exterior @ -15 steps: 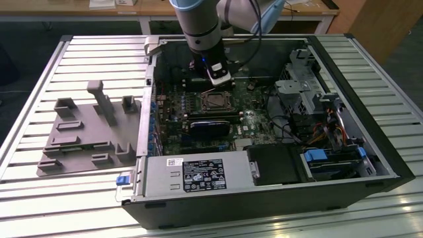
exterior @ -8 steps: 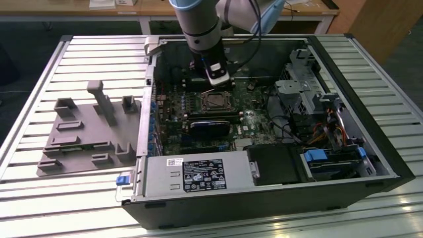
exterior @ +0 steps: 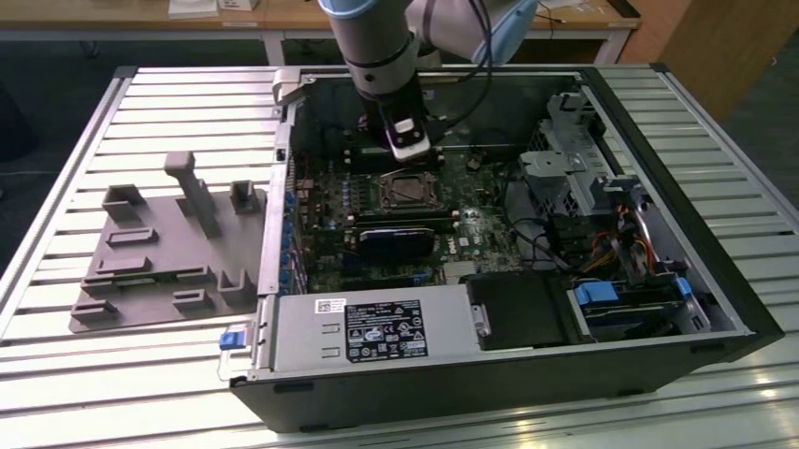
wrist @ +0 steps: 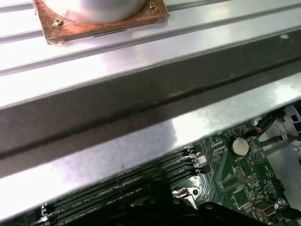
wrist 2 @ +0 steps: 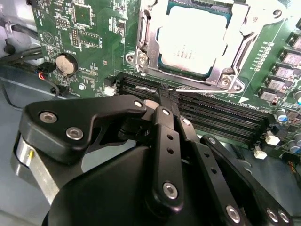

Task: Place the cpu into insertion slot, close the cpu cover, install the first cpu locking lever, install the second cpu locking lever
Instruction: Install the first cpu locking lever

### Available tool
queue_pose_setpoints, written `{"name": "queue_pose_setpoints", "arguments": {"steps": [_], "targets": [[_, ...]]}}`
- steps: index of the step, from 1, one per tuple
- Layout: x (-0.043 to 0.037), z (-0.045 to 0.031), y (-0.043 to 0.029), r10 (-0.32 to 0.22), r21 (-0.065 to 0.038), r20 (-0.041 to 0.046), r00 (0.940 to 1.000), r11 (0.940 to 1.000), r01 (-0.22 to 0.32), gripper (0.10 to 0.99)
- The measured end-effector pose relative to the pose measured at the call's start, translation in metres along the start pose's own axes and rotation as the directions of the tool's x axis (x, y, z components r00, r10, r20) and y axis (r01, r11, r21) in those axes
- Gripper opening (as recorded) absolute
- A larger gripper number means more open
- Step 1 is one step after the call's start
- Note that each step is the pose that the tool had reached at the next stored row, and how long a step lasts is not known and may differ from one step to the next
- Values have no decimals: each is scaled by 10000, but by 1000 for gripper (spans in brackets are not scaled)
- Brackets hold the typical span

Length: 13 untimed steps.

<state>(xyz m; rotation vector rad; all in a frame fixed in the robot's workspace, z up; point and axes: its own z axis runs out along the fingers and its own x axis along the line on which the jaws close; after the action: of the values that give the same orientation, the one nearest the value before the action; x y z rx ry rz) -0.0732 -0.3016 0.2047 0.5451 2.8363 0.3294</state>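
- An open computer case [exterior: 699, 309] is seen lying on a slatted metal table [exterior: 75, 150], filling the middle and right of the exterior view.
- The arm [exterior: 374, 47] is lowered into the case from the upper middle of the exterior view.
- The pincer [wrist 2: 165, 96] is seen with its two black fingertips brought together. Nothing is pinched between them.
- The chip [wrist 2: 190, 40] is seated in the socket [exterior: 410, 191], its dull silver top facing up. The socket is found near the centre of the exterior view, just below the pincer.
- The metal cover [wrist 2: 146, 44] is folded down flat around the chip, so the chip's top is framed by its window.
- A thin metal lever [wrist 2: 202, 89] is laid along the socket's edge beside the long black memory slots [wrist 2: 211, 117]. The fingertips are placed just beside it; contact cannot be confirmed.
- A coin battery [wrist 2: 65, 63] is mounted on the green circuit board [wrist 2: 94, 28], well apart from the socket.
- A grey moulded fixture [exterior: 163, 253] is set on the table at the exterior view's left, outside the case.
- A grey power supply [exterior: 374, 327] is fitted along the case's lower edge in the exterior view.
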Motion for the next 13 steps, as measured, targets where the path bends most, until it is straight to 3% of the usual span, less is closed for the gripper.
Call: {"name": "queue_pose_setpoints", "arguments": {"steps": [4,10,13], "targets": [[13,12,11,90,69,49,9999,9999,-90,102],[23,34,13,192,265,156,9997,9995,-197,102],[28,42,19,248,302,182,9995,9992,-254,102]]}}
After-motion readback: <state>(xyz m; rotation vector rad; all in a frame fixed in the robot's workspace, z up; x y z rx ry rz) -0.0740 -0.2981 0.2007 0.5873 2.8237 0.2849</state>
